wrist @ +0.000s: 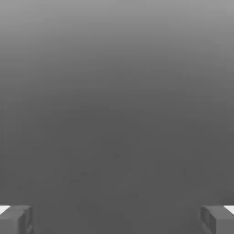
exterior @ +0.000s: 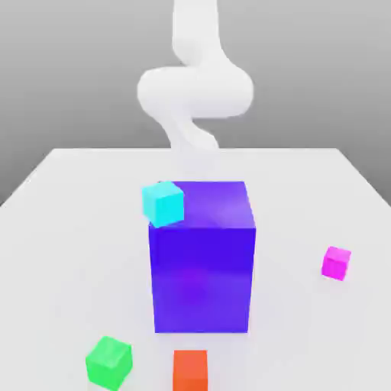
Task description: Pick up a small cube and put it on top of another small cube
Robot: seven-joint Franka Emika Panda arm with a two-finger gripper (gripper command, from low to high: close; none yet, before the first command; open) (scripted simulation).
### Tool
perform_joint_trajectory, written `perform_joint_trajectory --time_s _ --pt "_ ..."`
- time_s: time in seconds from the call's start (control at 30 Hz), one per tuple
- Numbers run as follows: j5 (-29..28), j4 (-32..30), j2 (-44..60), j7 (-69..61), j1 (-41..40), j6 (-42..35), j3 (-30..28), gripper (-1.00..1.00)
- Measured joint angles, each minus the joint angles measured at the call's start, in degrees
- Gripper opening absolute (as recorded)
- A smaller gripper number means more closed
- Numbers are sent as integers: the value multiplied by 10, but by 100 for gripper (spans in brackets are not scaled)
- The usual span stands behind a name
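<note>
Nothing is grasped yet: the pincer (wrist: 117, 219) stands wide open and must descend on a small cube, perhaps the magenta cube (exterior: 336, 262)

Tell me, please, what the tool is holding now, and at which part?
Nothing. The tool is open, with only grey background between its fingers.

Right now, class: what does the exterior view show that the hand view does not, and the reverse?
Exterior view alone: the white table, a large blue cube, small cyan cube, magenta cube, green cube, orange cube, and the white arm. Hand view alone: the gripper, open, its fingertips against plain grey. Shared: no object; both have a grey backdrop.
</note>
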Motion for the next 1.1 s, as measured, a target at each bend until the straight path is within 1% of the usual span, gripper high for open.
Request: perform_joint_trajectory --time_s 0.3,0.37,0.47,0.5,0.67,0.7,0.73,0.9,1.1 --pt "-59 -162 79 -246 31 -91 -88 0" --pt "-66 -192 100 -272 34 -76 -99 0" --pt "-71 -230 137 -280 34 -11 -109 0" --pt "-72 -239 147 -281 34 7 -111 -100" --pt "-68 -239 147 -284 34 6 -111 -100" --pt "-68 -244 152 -285 33 15 -111 -100" --pt "-68 -240 148 -285 32 8 -110 -100" --pt "-63 -189 100 -278 28 -91 -92 -100" --pt "-104 -148 176 -132 -4 -71 -31 -100"
